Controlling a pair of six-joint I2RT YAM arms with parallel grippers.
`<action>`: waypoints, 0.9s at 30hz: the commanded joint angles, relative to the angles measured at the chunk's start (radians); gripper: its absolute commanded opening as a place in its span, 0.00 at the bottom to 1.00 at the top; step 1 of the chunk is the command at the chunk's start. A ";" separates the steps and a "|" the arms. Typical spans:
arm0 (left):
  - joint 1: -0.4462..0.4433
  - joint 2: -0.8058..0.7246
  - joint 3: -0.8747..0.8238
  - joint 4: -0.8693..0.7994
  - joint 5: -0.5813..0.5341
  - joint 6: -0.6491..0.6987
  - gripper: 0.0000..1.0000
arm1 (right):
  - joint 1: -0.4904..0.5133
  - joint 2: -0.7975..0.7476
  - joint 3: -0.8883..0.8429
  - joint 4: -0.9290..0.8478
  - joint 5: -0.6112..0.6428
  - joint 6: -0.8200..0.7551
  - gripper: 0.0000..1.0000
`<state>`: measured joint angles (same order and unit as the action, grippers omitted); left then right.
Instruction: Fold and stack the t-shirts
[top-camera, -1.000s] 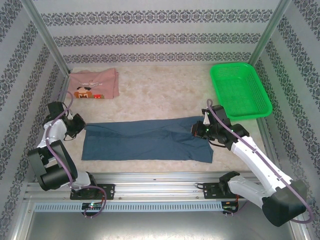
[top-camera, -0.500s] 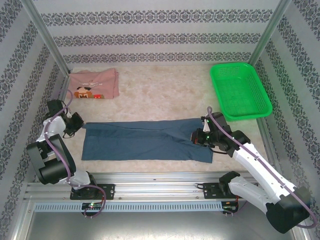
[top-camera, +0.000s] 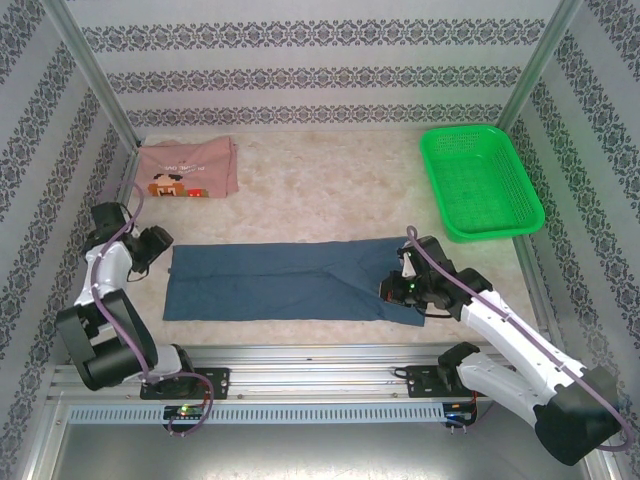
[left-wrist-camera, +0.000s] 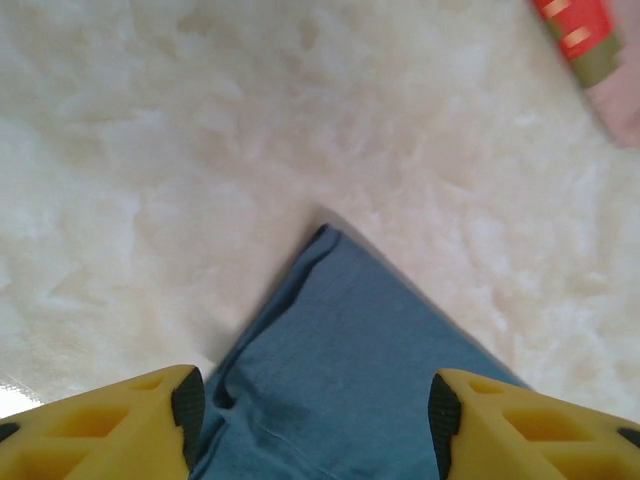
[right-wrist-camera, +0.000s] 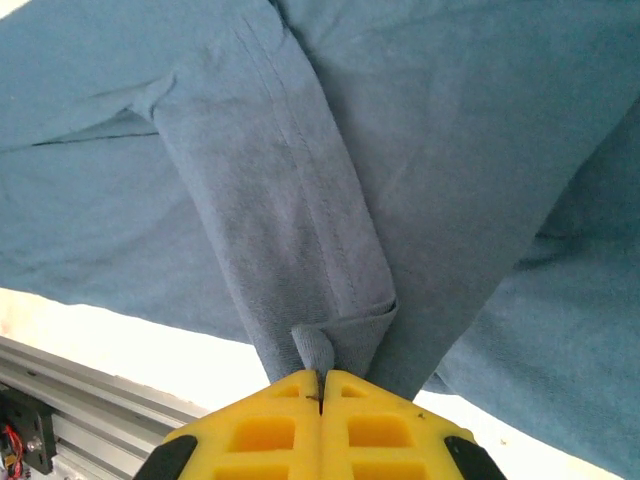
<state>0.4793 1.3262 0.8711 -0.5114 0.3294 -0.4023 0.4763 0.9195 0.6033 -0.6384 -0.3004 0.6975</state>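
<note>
The dark slate-blue t-shirt (top-camera: 280, 282) lies as a long flat band across the front of the table. Its left corner (left-wrist-camera: 340, 360) rests on the mat between the yellow fingers (left-wrist-camera: 150, 415) of my left gripper (left-wrist-camera: 315, 425), which stands open just above it; in the top view this gripper (top-camera: 152, 246) sits at the shirt's left end. My right gripper (right-wrist-camera: 320, 378) is shut on a pinched fold of the blue t-shirt (right-wrist-camera: 330, 250) and, from above (top-camera: 395, 286), sits on the shirt's right end. Folded at the back left lies the pink t-shirt (top-camera: 187, 168) with its pixel face print.
A green mesh basket (top-camera: 481, 180) stands at the back right. The pale fuzzy mat (top-camera: 330, 190) covers the table between the shirts. A metal rail (top-camera: 320, 375) runs along the near edge, close to the blue shirt. Patterned walls enclose three sides.
My left gripper has opened and let go of the blue shirt's left corner. My right gripper has moved toward the near edge, carrying the shirt's right end with it.
</note>
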 joint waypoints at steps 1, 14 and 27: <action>-0.066 -0.049 0.043 -0.028 0.017 -0.075 0.63 | 0.012 0.004 -0.037 0.009 -0.012 0.021 0.28; -0.463 -0.140 -0.034 0.097 0.018 -0.143 0.66 | -0.142 0.201 0.110 0.032 -0.025 -0.033 0.60; -0.588 -0.228 -0.061 0.115 0.045 -0.069 0.77 | -0.070 0.745 0.439 0.142 -0.126 -0.216 0.55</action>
<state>-0.0982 1.1584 0.8021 -0.4149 0.3729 -0.5049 0.3843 1.6070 0.9764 -0.5014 -0.4088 0.5472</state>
